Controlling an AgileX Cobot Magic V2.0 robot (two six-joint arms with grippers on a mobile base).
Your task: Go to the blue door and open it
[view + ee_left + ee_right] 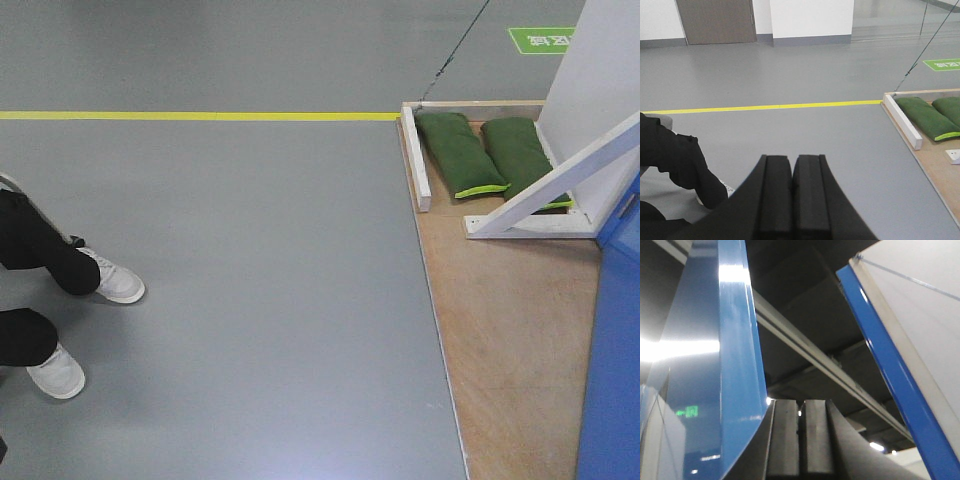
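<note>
The blue door (612,360) shows as a bright-blue panel at the lower right of the front view, standing on a wooden base; its handle is out of view. The right wrist view looks upward: the glossy blue door (715,365) rises at the left, close beside my right gripper (800,402), which is shut with nothing between its pads. A blue-edged white panel (885,375) slants at the right, and the ceiling shows in the gap between the two. My left gripper (792,159) is shut and empty, pointing out over the grey floor.
A person's dark-trousered legs and white shoes (110,280) stand at the left. Two green sandbags (460,150) lie on the wooden base (510,340) behind white frame braces (545,190). A yellow floor line (200,115) crosses the grey floor. A thin cable (920,55) slants down to the base.
</note>
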